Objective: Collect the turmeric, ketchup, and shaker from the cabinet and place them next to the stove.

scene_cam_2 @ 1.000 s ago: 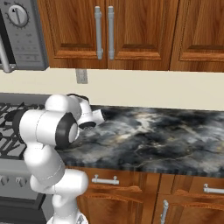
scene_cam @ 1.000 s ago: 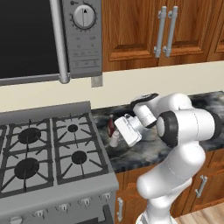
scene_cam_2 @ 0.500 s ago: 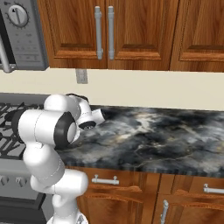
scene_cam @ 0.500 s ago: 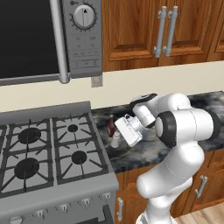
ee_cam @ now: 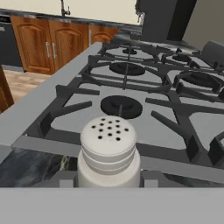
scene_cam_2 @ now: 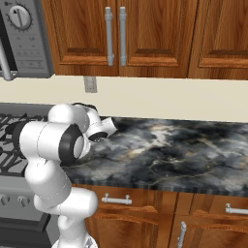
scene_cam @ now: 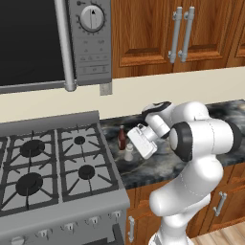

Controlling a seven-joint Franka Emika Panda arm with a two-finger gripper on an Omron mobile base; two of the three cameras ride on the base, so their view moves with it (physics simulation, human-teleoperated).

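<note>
Shaker [ee_cam: 109, 151] upright on the counter [scene_cam_2: 184, 155] just beside the stove [scene_cam: 52, 167], white, cap dotted with holes; contents not visible. Ketchup [scene_cam: 121, 138] standing right behind it, also by the stove. Gripper [scene_cam: 135, 146] low over the counter at the shaker, pointing toward the stove; fingers flank the shaker, grip uncertain. Barely shifted from a second ago.
</note>
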